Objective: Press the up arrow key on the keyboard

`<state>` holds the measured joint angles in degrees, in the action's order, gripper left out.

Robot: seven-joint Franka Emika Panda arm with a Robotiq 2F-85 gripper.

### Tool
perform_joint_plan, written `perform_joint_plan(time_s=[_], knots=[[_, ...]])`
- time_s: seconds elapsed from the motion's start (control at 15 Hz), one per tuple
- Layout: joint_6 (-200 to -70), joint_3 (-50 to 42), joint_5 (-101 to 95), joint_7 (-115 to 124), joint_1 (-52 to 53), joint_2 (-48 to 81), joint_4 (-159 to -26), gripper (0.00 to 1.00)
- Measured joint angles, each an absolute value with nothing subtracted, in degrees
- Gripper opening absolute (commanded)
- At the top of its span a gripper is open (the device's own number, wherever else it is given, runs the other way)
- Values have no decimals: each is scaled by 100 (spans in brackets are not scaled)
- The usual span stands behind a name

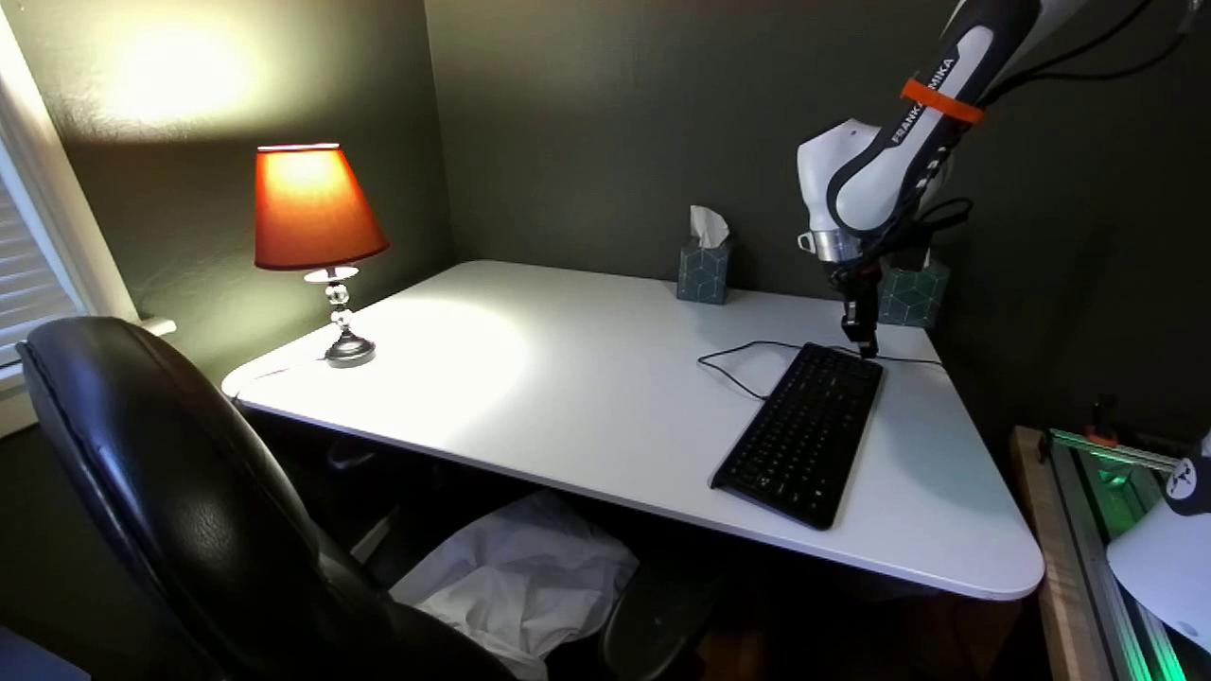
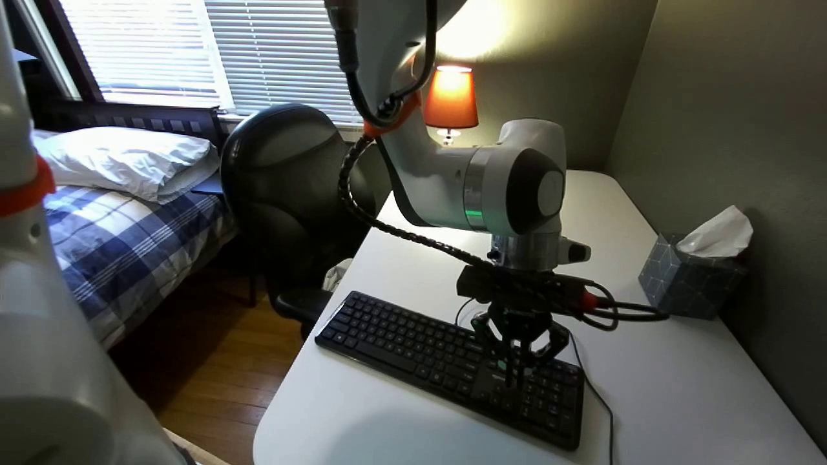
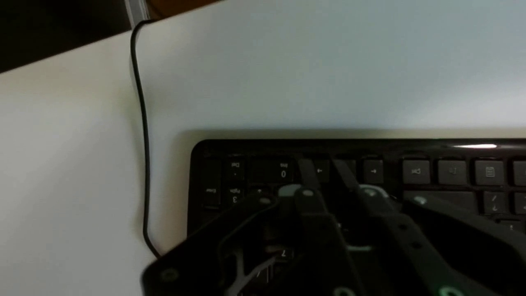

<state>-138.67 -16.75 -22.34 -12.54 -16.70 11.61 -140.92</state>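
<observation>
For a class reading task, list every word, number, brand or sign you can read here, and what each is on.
"FRANK", "MIKA", parted by an orange band: robot arm.
Keyboard, labels upside down in the wrist view:
"Del": key
"Ins", "0": key
"PgDn", "3": key
"7": key
Arrow: key
Arrow: key
Boxed-lines sign: key
Too blurred or small to read: other key labels; a round sign on a white robot part.
</observation>
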Motion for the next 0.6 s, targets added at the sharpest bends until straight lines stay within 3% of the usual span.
perform_joint_plan(time_s=[0.6], knots=[[-13867,-1626,-2186,-1674,-1701,1487,-13937,0]])
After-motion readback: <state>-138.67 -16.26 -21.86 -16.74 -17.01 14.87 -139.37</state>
